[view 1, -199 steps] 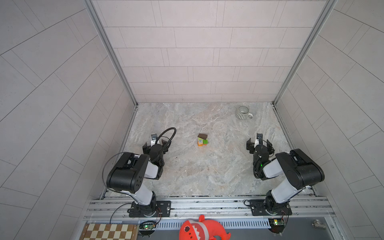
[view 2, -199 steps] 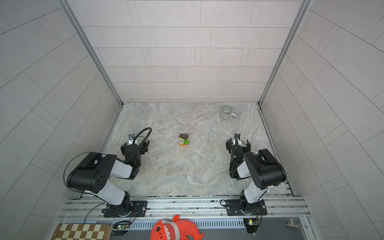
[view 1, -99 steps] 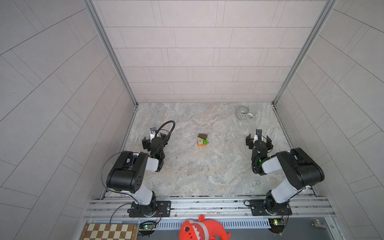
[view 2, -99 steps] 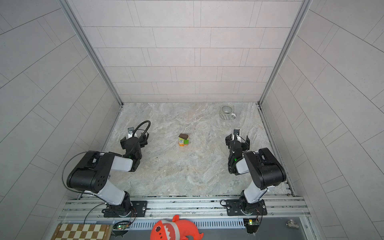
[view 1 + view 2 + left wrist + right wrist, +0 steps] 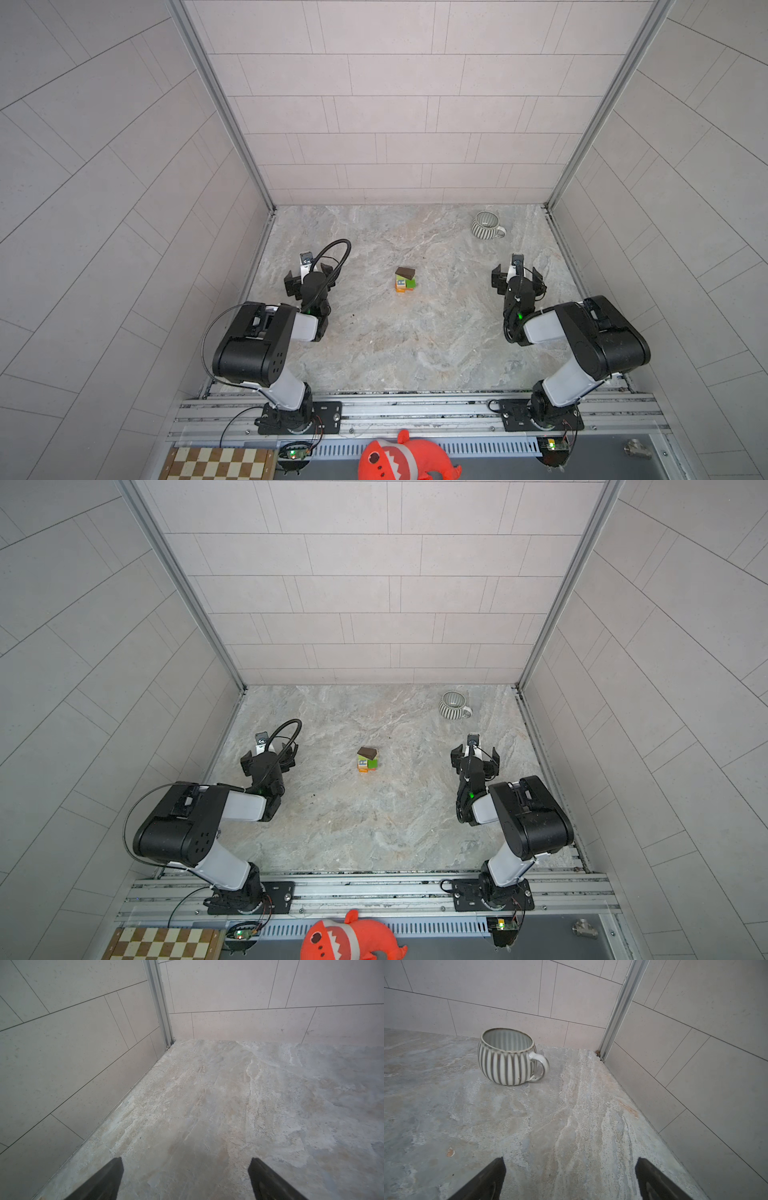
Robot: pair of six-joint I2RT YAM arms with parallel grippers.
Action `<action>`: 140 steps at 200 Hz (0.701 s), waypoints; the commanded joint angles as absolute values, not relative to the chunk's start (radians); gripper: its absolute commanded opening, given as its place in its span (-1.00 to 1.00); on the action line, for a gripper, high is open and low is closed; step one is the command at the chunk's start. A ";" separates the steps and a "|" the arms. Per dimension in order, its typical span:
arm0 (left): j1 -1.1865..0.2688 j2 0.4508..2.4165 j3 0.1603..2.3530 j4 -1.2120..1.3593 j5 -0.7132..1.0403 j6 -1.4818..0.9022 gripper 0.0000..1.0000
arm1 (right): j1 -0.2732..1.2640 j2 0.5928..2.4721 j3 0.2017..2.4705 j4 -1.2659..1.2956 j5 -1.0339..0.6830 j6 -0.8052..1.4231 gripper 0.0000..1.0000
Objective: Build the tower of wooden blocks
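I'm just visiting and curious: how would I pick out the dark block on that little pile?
Start from the marble tabletop: near its middle stands a small stack of coloured blocks. The dark brown block lies on top. It is the only dark piece; those beneath are brightly coloured.

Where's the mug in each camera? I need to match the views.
Top view: mug at the far right of the table, by the back corner.
Top view: mug at that same spot.
Left wrist: not in it.
Right wrist: mug upright, handle toward the corner post.
Shared landmark: the metal corner post just beyond the mug.
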State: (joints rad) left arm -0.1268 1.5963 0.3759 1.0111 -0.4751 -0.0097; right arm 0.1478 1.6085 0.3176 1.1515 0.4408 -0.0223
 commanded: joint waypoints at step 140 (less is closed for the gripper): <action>-0.174 1.609 0.173 1.349 -0.447 0.047 1.00 | 0.193 1.624 0.166 1.413 0.478 -0.051 0.99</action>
State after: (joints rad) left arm -0.1612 1.5970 0.2985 1.1210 -0.4763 0.0273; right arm 0.1703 1.6161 0.2718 1.2186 0.4595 -0.0284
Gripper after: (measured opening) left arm 0.992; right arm 0.993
